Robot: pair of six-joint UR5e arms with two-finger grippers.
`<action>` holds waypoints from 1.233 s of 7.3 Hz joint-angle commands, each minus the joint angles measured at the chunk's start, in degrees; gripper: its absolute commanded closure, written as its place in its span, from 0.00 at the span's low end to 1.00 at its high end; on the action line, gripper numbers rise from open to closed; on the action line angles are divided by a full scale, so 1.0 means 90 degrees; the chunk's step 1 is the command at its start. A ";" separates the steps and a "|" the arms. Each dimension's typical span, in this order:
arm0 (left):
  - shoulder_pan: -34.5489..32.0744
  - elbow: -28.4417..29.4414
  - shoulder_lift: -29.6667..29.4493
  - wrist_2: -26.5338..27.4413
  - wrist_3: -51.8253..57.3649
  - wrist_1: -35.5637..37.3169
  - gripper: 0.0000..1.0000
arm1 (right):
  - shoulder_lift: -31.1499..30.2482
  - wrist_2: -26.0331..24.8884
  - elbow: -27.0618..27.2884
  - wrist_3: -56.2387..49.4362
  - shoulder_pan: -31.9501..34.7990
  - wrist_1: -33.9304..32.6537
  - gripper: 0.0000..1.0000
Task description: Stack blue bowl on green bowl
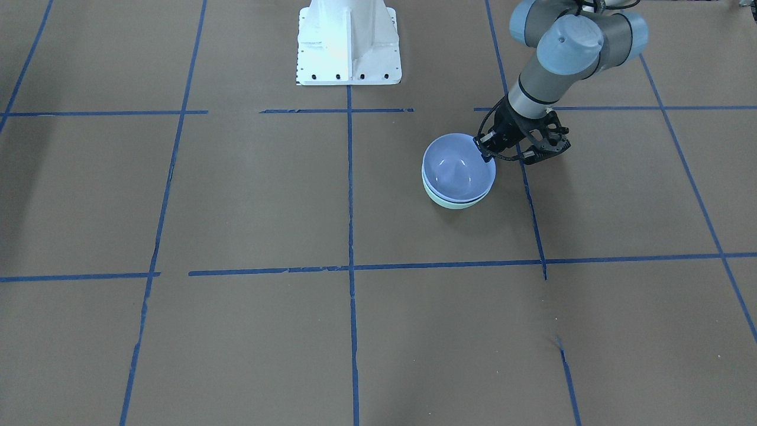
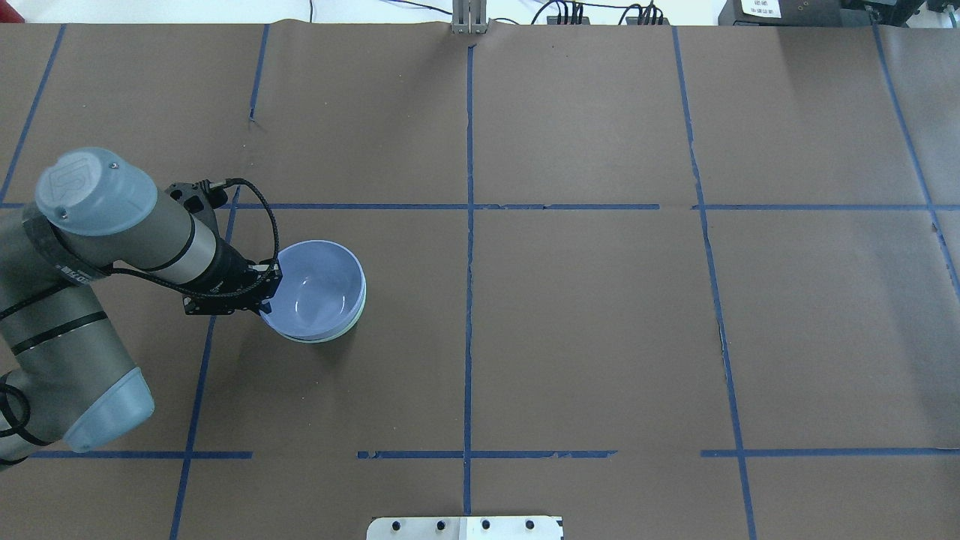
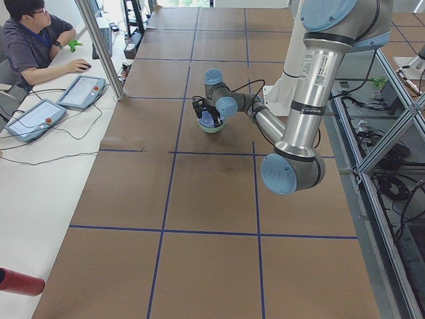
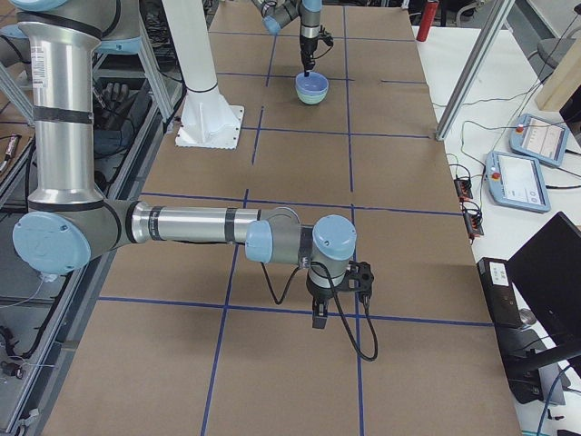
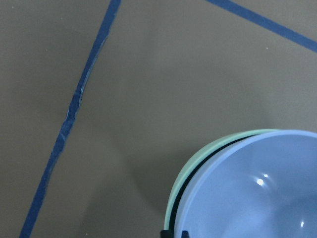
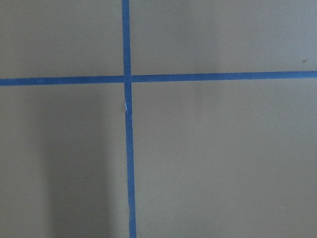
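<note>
The blue bowl [image 1: 458, 168] sits inside the green bowl [image 1: 455, 204], on the robot's left side of the table. In the overhead view only a thin rim of the green bowl [image 2: 358, 315] shows around the blue bowl [image 2: 315, 289]. My left gripper [image 1: 488, 152] is shut on the blue bowl's rim, on the side nearest the arm [image 2: 268, 294]. In the left wrist view a dark gap shows between the blue bowl [image 5: 257, 193] and the green bowl's rim [image 5: 190, 171]. My right gripper [image 4: 320, 318] hangs high over bare table, far from the bowls. It is open.
The white robot base [image 1: 349, 41] stands at the table's robot-side edge. Blue tape lines [image 2: 469, 300] divide the brown table into squares. An operator [image 3: 33, 33] with tablets [image 3: 80, 90] sits at a side bench.
</note>
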 commanded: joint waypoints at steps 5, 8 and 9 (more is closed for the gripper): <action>-0.0171 -0.0495 0.0253 -0.0048 0.0065 0.0000 0.00 | 0.0000 0.0000 0.0000 -0.0004 -0.0002 0.0000 0.00; -0.1572 -0.0693 0.1276 -0.0097 0.2865 0.0000 0.00 | 0.0000 0.0000 0.0000 0.0005 -0.0002 0.0000 0.00; -0.2197 -0.0644 0.1696 -0.0155 0.4135 0.0000 0.00 | 0.0000 0.0000 0.0000 0.0005 -0.0002 0.0000 0.00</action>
